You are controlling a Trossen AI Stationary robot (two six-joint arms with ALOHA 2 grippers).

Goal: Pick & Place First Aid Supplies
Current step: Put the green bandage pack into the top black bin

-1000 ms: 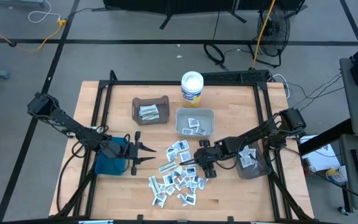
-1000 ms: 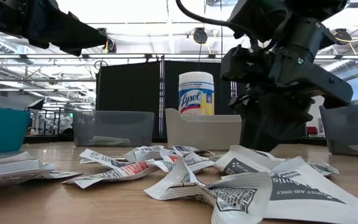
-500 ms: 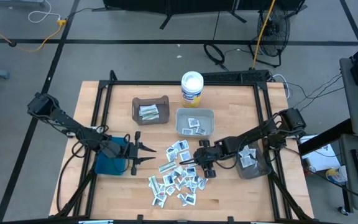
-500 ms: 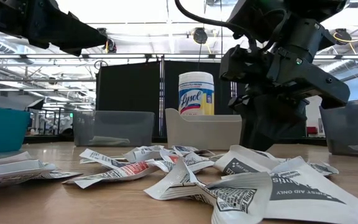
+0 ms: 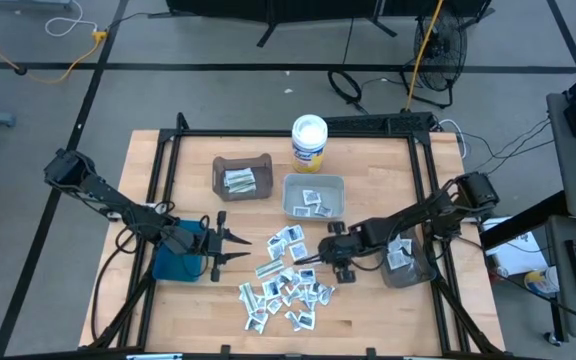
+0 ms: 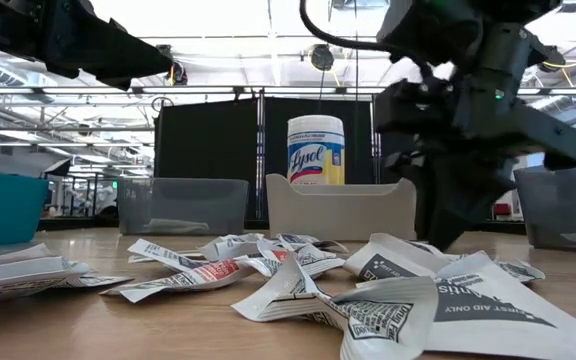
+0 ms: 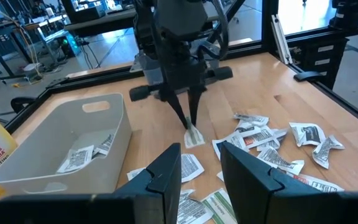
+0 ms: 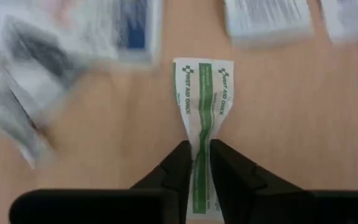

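Tabletop: right gripper [image 8: 196, 163] has pulled back, now pinching 1 green-striped packet [image 8: 202, 99].

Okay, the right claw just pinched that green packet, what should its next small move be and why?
Probably lift straight up. The right claw is shut on a green packet, whose free end is down at the table among other packets. A short rise would clear that pile before carrying it to a bin. Which bin, I cannot tell.

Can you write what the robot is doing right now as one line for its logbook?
right gripper: shut on green-print packet, at table level | left gripper: open, waiting by teal bin | loose packets on table
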